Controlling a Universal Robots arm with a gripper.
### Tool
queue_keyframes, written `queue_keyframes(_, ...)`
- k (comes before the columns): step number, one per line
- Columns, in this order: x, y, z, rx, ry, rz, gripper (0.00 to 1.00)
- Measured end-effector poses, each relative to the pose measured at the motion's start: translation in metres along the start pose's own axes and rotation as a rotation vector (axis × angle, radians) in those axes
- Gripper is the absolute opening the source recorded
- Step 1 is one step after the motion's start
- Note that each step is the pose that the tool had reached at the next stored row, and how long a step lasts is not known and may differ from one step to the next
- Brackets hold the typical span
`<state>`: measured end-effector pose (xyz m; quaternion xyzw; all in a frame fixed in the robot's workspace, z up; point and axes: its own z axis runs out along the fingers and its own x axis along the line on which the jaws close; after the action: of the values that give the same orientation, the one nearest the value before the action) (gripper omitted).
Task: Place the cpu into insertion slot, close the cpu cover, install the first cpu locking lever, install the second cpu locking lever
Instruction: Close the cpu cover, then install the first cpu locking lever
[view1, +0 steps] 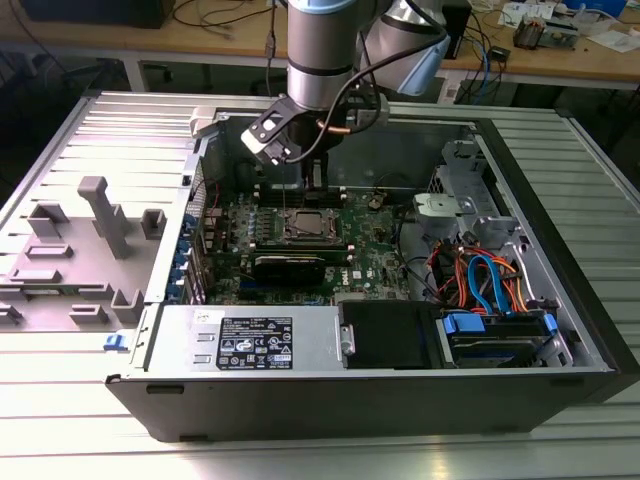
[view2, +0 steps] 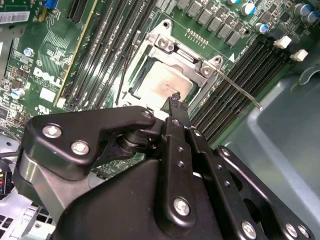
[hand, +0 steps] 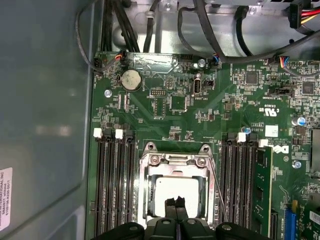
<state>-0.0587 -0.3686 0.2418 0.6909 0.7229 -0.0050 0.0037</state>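
The gripper (hand: 174, 202) hangs just above the cpu (hand: 175, 187), fingertips (hand: 170, 205) closed together on nothing; 2 loose locking levers lie alongside the cpu cover (hand: 149, 185).

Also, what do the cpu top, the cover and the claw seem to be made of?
The cpu top looks like matte silvery-grey metal, with a dull, even sheen. The cover seems to be thin, bright sheet metal, probably steel, with shiny edges. The claw is matte black and held together by silvery screws. It could be coated metal or hard plastic; the look leaves that open.
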Motion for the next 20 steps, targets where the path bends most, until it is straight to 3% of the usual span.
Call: queue_keyframes(20, -0.0027, -0.0001, 0.0004, 0.0, -0.0025, -0.012, 0.11)
